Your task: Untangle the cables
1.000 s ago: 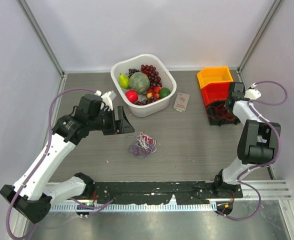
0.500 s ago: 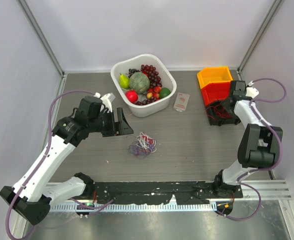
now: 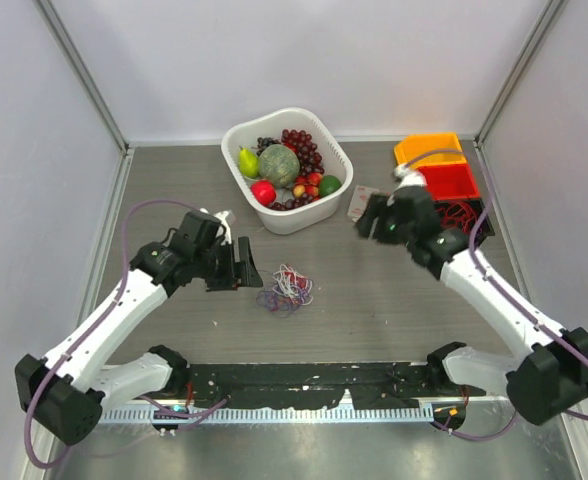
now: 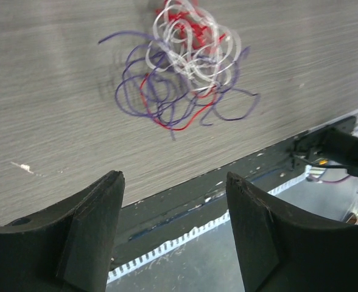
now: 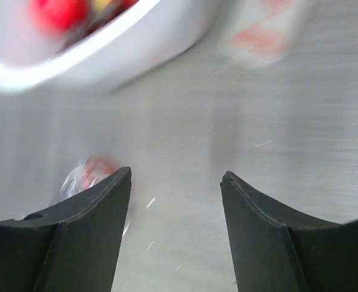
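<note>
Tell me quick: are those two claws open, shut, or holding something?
Left gripper: open, holding nothing, just short of the cables.
Right gripper: open, holding nothing.

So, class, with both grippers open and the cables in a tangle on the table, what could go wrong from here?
1. The cables form one dense knot of red, purple and white loops; the left gripper could pinch several strands and tighten it.
2. The right gripper hangs close to the fruit basket and the packet, its view blurred; it might clip either.
</note>
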Tool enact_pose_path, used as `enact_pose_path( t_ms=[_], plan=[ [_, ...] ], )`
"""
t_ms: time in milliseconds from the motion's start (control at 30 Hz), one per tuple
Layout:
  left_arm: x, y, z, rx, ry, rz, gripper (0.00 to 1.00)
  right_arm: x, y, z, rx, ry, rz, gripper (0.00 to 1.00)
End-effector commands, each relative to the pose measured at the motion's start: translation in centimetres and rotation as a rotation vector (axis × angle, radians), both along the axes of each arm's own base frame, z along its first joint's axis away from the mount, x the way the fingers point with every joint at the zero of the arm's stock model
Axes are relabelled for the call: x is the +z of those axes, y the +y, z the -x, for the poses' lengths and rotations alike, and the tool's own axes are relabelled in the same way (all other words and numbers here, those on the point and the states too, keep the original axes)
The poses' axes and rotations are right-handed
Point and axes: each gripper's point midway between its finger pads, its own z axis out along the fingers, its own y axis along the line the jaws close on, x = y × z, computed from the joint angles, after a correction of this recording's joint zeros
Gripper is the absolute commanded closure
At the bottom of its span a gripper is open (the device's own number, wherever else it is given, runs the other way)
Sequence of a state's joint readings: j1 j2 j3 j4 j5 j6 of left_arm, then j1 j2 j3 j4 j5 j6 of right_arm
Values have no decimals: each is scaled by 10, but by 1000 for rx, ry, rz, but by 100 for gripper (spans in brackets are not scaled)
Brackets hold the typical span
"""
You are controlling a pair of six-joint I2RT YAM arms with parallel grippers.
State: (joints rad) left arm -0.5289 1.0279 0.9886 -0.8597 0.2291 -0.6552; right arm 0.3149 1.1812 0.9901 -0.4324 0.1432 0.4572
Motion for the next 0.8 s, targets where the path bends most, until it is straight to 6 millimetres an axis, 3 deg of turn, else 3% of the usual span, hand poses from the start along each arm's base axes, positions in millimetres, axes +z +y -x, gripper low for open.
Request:
enact_pose_path(
  t_ms=[0,67,133,300,433,567,767],
  plan=[
    [-27,-8,-6,3,45,11,30,-19,129,70,494,5,-240,35],
    [-40,-12,-8,0,76,18,31,-28,168,101,624,27,-284,36],
    [-50,-15,-14,7,91,14,30,-40,192,120,679,47,-252,36],
    [-64,-28,-31,28,126,59,25,-53,226,136,737,100,-244,36],
    [-83,-36,-28,12,213,64,39,-50,234,138,741,89,-269,36],
    [-87,-46,-22,-8,226,82,53,-56,233,138,733,99,-244,36],
    [-99,-48,-7,-28,260,52,53,-66,235,138,719,122,-222,35]
  ],
)
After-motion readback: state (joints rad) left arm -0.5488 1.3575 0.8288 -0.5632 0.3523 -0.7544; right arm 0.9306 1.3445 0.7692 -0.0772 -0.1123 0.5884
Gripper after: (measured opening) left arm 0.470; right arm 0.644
